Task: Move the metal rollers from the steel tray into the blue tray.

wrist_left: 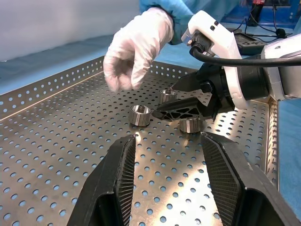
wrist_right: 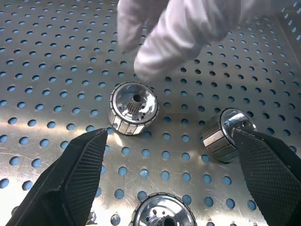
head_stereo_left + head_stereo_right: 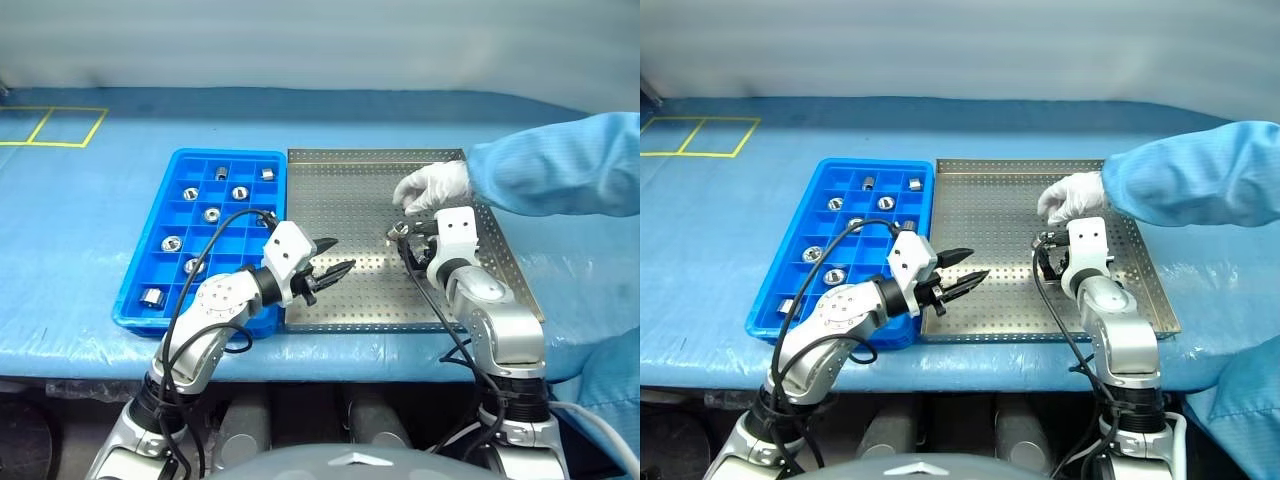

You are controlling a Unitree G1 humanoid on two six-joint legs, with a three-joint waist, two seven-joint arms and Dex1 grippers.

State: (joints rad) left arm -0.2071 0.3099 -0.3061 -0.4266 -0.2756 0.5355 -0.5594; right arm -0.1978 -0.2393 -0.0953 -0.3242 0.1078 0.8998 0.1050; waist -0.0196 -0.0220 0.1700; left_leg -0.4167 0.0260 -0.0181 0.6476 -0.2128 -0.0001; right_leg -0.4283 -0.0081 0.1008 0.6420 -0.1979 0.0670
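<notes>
**Right pincer poised over loose rollers on the steel tray, a gloved hand close by**

The blue-covered worktop point(image 3: 90, 230) carried the large perforated silvery steel tray point(image 3: 350, 290), the landmark here; touching its left rim lay the bright blue compartmented plastic tray point(image 3: 145, 275), already holding several rollers. Over the steel tray's right half a person's white-gloved hand point(image 3: 432, 186) hovered just beyond the right pincer point(image 2: 169, 165), whose jaws stood wide apart above three small shiny metal rollers point(image 2: 133, 108). The left pincer point(image 3: 335, 262), part-open and empty, hung over the tray's left edge. The grasp would go best by straddling one roller squarely once the hand is clear. The nearest roller was cut off, and the hand's fingertips were blurred.
</notes>
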